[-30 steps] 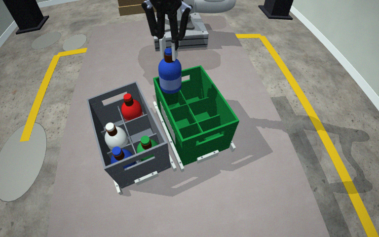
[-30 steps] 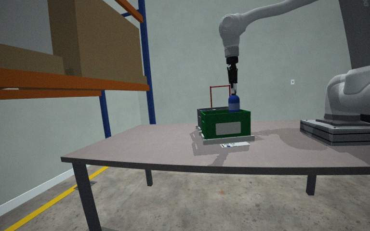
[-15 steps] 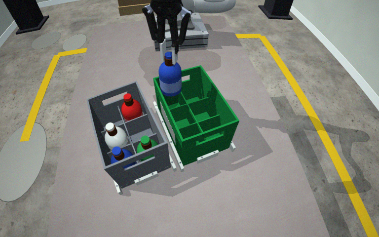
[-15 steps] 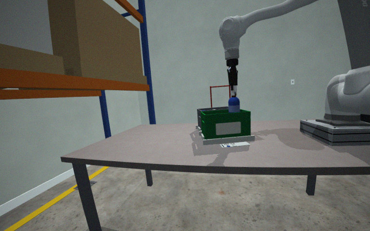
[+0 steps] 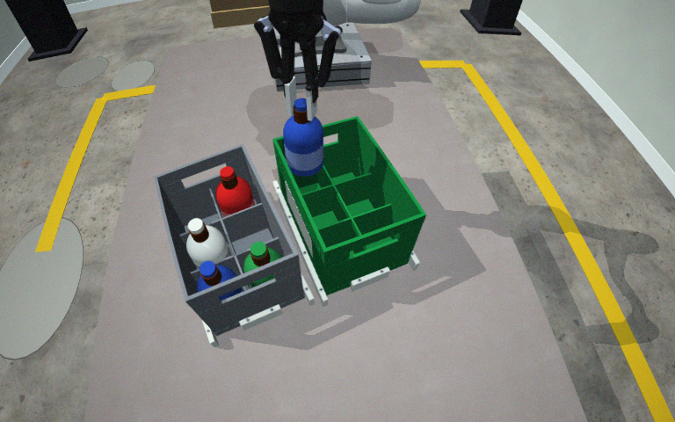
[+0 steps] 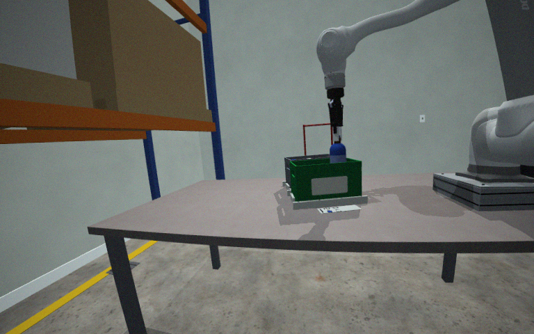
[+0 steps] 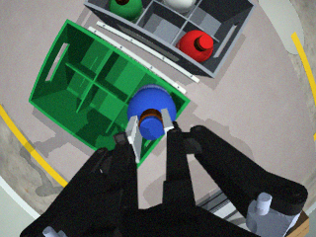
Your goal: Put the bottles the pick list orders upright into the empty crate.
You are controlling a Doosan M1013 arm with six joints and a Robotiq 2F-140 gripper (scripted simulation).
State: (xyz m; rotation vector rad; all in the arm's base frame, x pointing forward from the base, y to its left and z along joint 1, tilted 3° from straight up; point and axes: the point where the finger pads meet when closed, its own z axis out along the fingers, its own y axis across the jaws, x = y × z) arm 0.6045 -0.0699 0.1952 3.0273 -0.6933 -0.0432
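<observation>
Top view: gripper (image 5: 301, 97) pinching the neck of the blue bottle (image 5: 302, 143), which hangs upright, partly lowered into the far-left cell of the green crate (image 5: 398, 199); a neck grip likely keeps the body free of the dividers. Grey crate (image 5: 171, 208), just left, holds red (image 5: 234, 192), white (image 5: 205, 242), blue (image 5: 214, 277) and green (image 5: 259, 258) bottles, all upright.

Exterior view: pick list (image 6: 338, 209) lies on the table (image 6: 220, 212) on the near side of the green crate; print too small to read. Shelf rack (image 6: 212, 90) with cartons at left; plain wall, concrete floor.

Wrist view: fingers close on the bottle's neck below the blue cap.
</observation>
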